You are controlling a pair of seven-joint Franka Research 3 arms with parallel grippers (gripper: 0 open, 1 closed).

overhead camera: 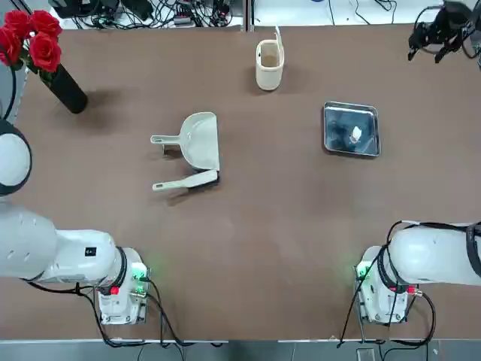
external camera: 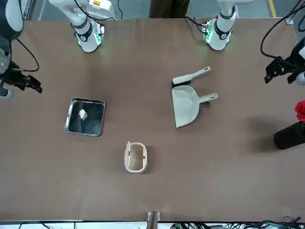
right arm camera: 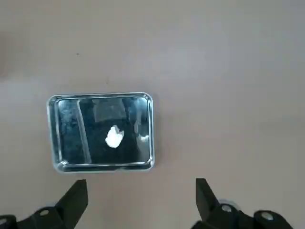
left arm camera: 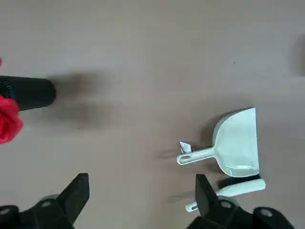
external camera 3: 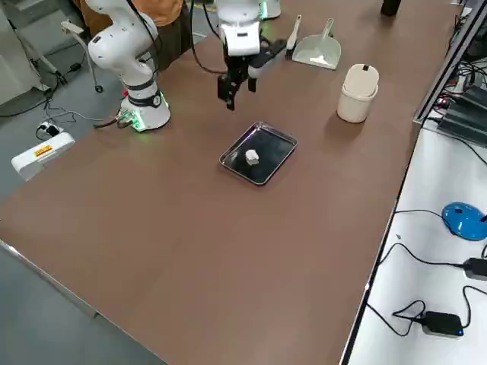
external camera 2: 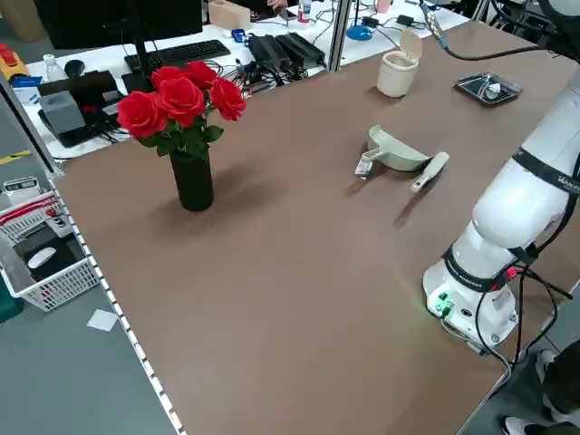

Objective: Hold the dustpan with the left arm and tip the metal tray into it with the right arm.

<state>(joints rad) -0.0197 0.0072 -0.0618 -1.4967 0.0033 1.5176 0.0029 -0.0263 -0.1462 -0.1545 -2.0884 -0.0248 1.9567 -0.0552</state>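
Observation:
The cream dustpan [overhead camera: 200, 141] lies flat left of the table's middle, its handle toward the left edge. The metal tray [overhead camera: 351, 128] rests flat on the right half of the table, a small white scrap [right arm camera: 113, 137] inside it. My left gripper [left arm camera: 142, 191] hangs open high above the table's left side, apart from the dustpan [left arm camera: 236, 145]. Above the table's right side, my right gripper [overhead camera: 440, 34] hovers open. In its wrist view the right gripper [right arm camera: 140, 195] is well above the tray [right arm camera: 101, 132]. Neither holds anything.
A slim cream hand brush [overhead camera: 184, 182] lies just on the near side of the dustpan. At the far middle stands a cream cup [overhead camera: 269, 65]. A black vase of red roses [overhead camera: 64, 86] occupies the far left corner. Cables and desk equipment lie beyond the far edge.

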